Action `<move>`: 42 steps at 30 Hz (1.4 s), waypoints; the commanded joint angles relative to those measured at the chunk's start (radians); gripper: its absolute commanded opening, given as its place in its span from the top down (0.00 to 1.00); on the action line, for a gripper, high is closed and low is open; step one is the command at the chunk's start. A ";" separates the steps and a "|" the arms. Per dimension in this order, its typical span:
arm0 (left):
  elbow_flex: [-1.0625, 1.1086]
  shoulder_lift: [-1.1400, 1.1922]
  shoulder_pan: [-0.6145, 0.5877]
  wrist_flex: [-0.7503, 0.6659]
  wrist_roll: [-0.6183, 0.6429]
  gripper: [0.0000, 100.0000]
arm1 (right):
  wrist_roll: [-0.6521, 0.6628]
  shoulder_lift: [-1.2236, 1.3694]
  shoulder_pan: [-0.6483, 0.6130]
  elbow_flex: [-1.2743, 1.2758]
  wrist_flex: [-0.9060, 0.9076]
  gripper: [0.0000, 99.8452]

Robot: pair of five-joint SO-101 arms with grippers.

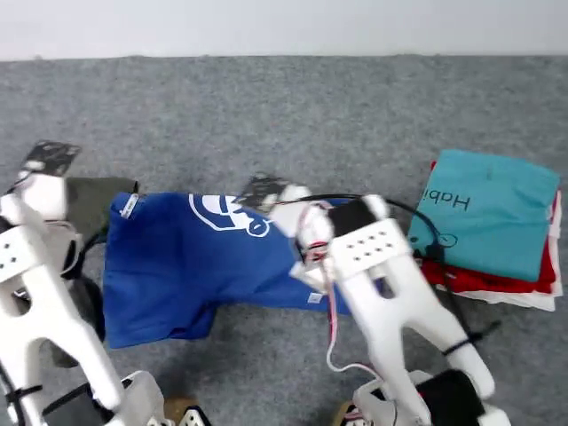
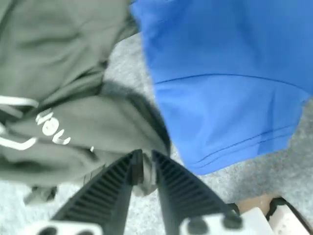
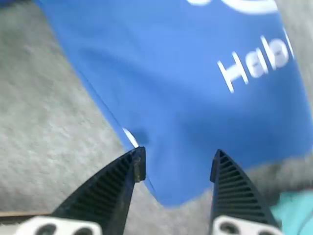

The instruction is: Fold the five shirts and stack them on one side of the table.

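— Right gripper (image 3: 177,159)?
— Jaws spread wide, straddling a corner of the blue shirt (image 3: 186,73).
— Left gripper (image 2: 145,160)?
— Fingers closed to a sliver, over the olive shirt (image 2: 58,58), just beside the blue hem.
— The stack?
— Teal shirt (image 1: 488,213) on top, red shirt (image 1: 484,280) beneath, white shirt (image 1: 532,300) lowest, on the grey table (image 1: 311,115), well apart from the olive shirt.

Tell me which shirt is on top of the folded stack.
The teal shirt, with dark lettering; the red shirt and the white shirt lie under it, showing just their edges.
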 commanded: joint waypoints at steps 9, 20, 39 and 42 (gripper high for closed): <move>-0.019 -0.034 -0.270 0.021 -0.017 0.98 | -0.107 0.378 -0.421 -0.408 -0.001 0.78; -0.013 -0.037 -0.331 0.021 -0.018 0.98 | -0.107 0.716 -0.711 -0.773 -0.001 0.78; -0.013 -0.041 -0.333 0.021 -0.018 0.98 | -0.097 1.194 -0.654 -1.145 0.094 0.95; -0.013 -0.040 -0.333 0.021 -0.018 0.98 | -0.081 1.211 -0.653 -1.197 0.117 0.99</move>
